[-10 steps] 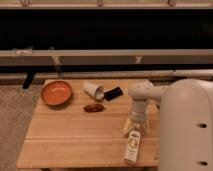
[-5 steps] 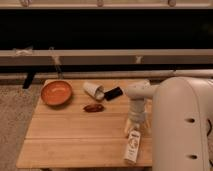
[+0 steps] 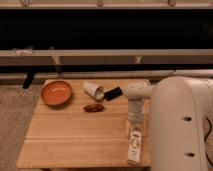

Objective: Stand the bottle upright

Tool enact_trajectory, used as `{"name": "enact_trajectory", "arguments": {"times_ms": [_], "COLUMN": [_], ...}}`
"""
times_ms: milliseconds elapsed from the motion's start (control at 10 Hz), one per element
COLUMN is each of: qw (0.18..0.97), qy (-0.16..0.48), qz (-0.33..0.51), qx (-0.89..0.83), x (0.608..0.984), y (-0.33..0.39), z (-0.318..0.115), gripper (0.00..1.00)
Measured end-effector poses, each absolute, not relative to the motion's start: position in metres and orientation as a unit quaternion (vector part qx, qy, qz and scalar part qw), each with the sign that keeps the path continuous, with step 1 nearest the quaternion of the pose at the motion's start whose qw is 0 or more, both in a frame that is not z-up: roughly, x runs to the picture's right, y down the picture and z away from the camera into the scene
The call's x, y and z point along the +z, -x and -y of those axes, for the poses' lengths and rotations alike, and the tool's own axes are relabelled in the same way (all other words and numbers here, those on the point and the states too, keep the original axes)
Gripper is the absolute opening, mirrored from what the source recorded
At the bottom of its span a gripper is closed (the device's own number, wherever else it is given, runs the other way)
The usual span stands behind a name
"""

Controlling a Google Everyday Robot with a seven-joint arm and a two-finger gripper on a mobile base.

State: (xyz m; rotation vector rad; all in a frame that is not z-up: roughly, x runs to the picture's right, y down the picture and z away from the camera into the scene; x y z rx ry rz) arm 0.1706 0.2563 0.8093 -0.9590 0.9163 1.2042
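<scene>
The bottle (image 3: 134,146) is small, clear, with a pale label with dark print. It lies on its side near the front right edge of the wooden table (image 3: 70,135), its long axis pointing toward the camera. My gripper (image 3: 135,123) hangs from the white arm (image 3: 180,125) directly above the bottle's far end, at or just touching it. The bottle's cap end is hidden under the gripper.
An orange bowl (image 3: 56,92) sits at the table's back left. A white cup lies on its side at the back middle, next to a black object (image 3: 113,93). A small brown object (image 3: 93,107) lies in front of the cup.
The big white arm body has swung left and fills more of the right side. The gripper stays over the bottle's far end. The bottle's near end has shifted slightly right.
</scene>
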Motion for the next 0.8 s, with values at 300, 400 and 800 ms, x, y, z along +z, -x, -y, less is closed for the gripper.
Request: {"name": "enact_trajectory", "arguments": {"times_ms": [300, 400, 800], "qw": [0.642, 0.653, 0.713], "qy": [0.412, 0.401, 0.342], "qz": [-0.361, -0.341, -0.26], "qx": [0.537, 0.544, 0.555], "x": [0.805, 0.8, 0.791], "y": [-0.163, -0.161, -0.138], "z": [-0.239, -0.224, -0.151], "gripper": [0.09, 0.02, 0.0]}}
